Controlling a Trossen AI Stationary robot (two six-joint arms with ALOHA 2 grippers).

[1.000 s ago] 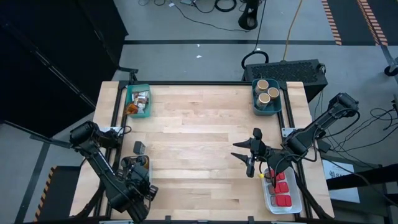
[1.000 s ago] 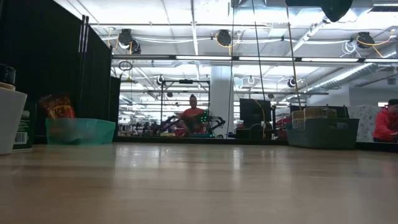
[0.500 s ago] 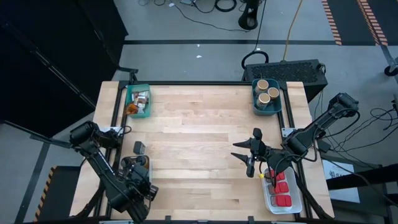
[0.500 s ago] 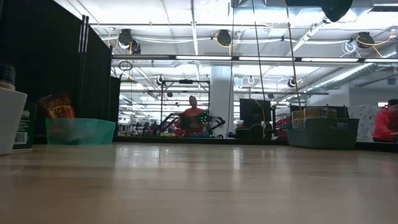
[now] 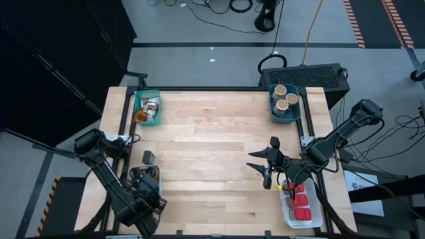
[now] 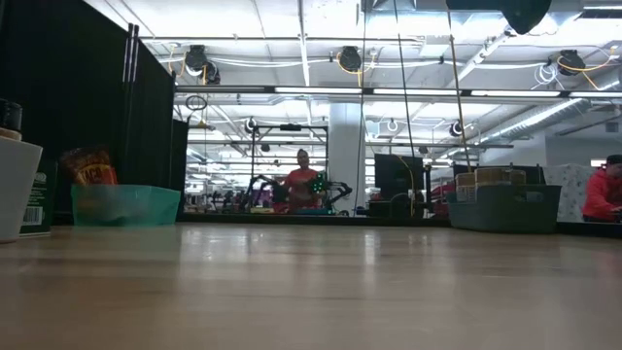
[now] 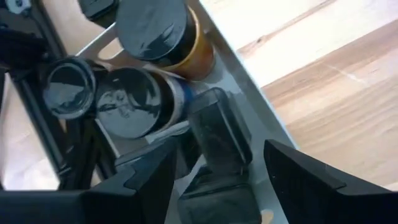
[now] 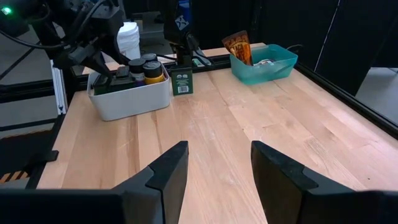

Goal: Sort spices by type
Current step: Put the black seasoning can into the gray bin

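The left tool is held open over a white bin of dark jars at the tabletop's near-left corner. A dark tin lies between its fingers, ungripped. The right tool hovers open and empty near the right edge.

— What sort of place is this?

— A robotics lab in an industrial hall. The pale wooden table sits in a black metal frame on grey concrete floor strewn with black cables.

— Anything more?

— Exposed ceiling pipes and ducts, black curtain partitions, other workstations, and a person in a red top far behind.
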